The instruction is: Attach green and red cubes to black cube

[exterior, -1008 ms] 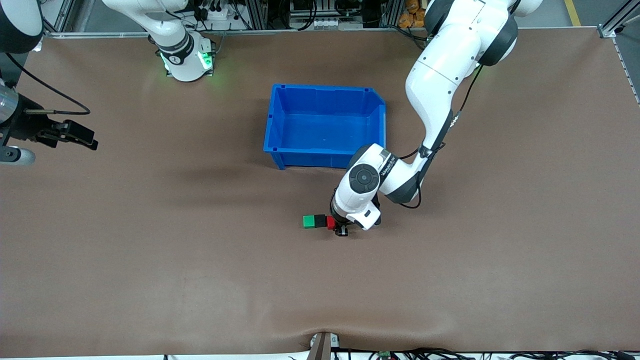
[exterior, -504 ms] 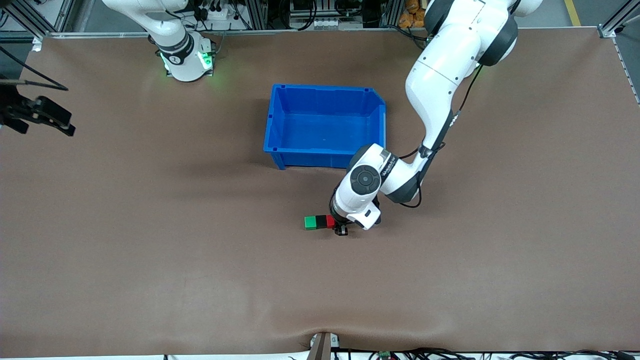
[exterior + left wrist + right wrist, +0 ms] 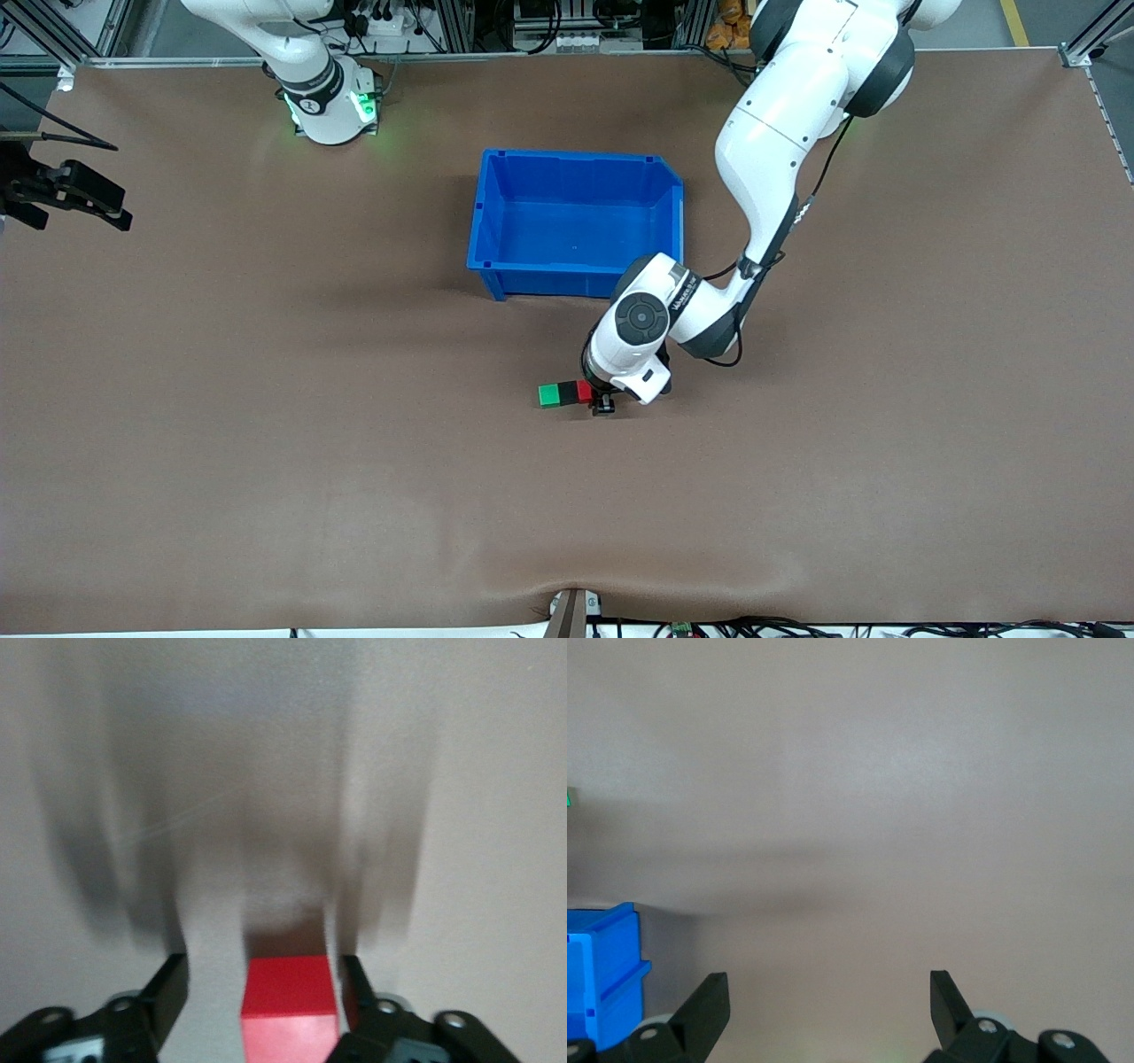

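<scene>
The green cube (image 3: 549,394), the black cube (image 3: 568,390) and the red cube (image 3: 584,391) lie in a row on the brown table, black in the middle, nearer to the front camera than the blue bin. My left gripper (image 3: 599,397) is down at the red end of the row. In the left wrist view the red cube (image 3: 289,997) sits between the open fingers (image 3: 170,990) of my left gripper (image 3: 263,970), close to one finger and apart from the other. The black and green cubes are hidden there. My right gripper (image 3: 66,195) waits open and empty at the right arm's end of the table.
The empty blue bin (image 3: 578,159) stands mid-table, farther from the front camera than the cubes; its corner shows in the right wrist view (image 3: 602,974). My right gripper (image 3: 828,983) hangs over bare table there.
My right gripper has drawn back toward the right arm's end of the table. My left gripper has shifted slightly at the red cube; the row of cubes stays in place.
</scene>
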Tool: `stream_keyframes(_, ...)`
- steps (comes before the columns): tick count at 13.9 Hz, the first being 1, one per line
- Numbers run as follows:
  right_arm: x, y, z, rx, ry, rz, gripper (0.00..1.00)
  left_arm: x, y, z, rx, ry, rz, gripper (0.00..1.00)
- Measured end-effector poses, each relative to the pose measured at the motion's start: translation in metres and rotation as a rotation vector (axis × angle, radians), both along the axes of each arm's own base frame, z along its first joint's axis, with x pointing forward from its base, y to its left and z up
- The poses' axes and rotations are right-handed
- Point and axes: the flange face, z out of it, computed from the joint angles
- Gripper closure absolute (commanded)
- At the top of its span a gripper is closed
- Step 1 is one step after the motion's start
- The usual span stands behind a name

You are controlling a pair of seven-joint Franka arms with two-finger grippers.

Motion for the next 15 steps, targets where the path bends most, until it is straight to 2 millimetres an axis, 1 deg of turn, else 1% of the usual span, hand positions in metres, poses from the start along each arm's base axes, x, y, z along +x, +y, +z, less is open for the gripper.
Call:
stream_keyframes(1, 0.000, -0.002, 0.000, 0.002, 0.001, 0.000, 0.00, 0.001, -0.001, 0.008, 0.004, 0.004, -0.013, 0.00)
stream_keyframes(2, 0.000, -0.004, 0.000, 0.006, 0.001, -0.003, 0.00, 0.004, 0.000, 0.020, 0.009, 0.004, -0.027, 0.00)
stream_keyframes(4, 0.000, -0.008, 0.000, 0.014, 0.002, -0.012, 0.00, 0.013, 0.009, 0.057, 0.020, -0.004, -0.083, 0.00)
stream_keyframes(5, 0.000, -0.010, 0.000, 0.016, 0.002, -0.015, 0.00, 0.020, 0.019, 0.077, 0.032, -0.013, -0.122, 0.00)
stream_keyframes(7, -0.001, -0.012, 0.000, 0.019, 0.003, -0.019, 0.00, 0.038, 0.051, 0.120, 0.056, -0.041, -0.241, 0.00)
stream_keyframes(9, -0.001, -0.012, 0.000, 0.020, 0.004, -0.019, 0.00, 0.053, 0.087, 0.160, 0.111, -0.071, -0.383, 0.00)
stream_keyframes(12, -0.001, -0.012, -0.001, 0.021, 0.005, -0.019, 0.00, 0.061, 0.141, 0.223, 0.212, -0.068, -0.572, 0.00)
stream_keyframes(15, -0.001, -0.012, -0.001, 0.021, 0.005, -0.019, 0.00, 0.060, 0.196, 0.293, 0.244, -0.068, -0.723, 0.00)
